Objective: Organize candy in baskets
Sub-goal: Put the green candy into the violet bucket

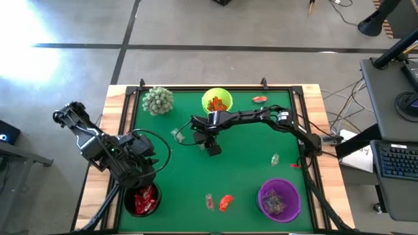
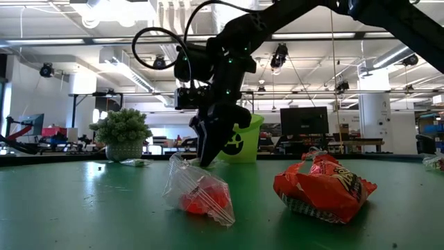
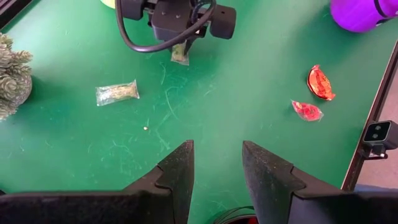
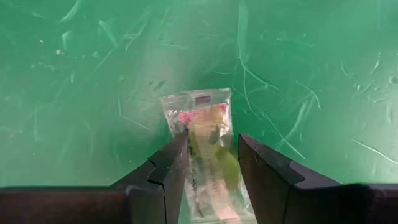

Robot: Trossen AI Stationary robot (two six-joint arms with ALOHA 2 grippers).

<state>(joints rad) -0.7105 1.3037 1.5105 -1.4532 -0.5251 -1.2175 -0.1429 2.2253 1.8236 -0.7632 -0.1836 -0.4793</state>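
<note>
A clear-greenish wrapped candy [image 4: 199, 118] lies flat on the green mat mid-table. My right gripper [image 4: 212, 168] points down over it, open, one finger on each long side of the wrapper. My left gripper [image 3: 217, 168] hangs open and empty above the black basket [image 1: 142, 201], which holds red candy. The lime green basket [image 1: 217, 102] at the far edge holds orange candy, and the purple basket [image 1: 279, 200] stands near right. Loose candy lies about: a greenish one [image 3: 116, 93], a red one [image 1: 260, 98], a clear one [image 1: 275, 158], a clear one with red inside [image 2: 200, 196] and an orange one [image 2: 322, 186]. My right gripper's fingers [image 4: 171, 168] come slanting down from above and lie along the wrapper's two long sides [image 4: 214, 149], at its nearer half. The candy rests on the mat. I cannot tell whether the fingers touch it.
A spiky pale-green plant [image 1: 157, 100] stands at the far left of the mat [image 1: 248, 170]. A raised black rim [image 1: 117, 130] borders the mat. A small camera [image 3: 378, 132] sits on the near edge.
</note>
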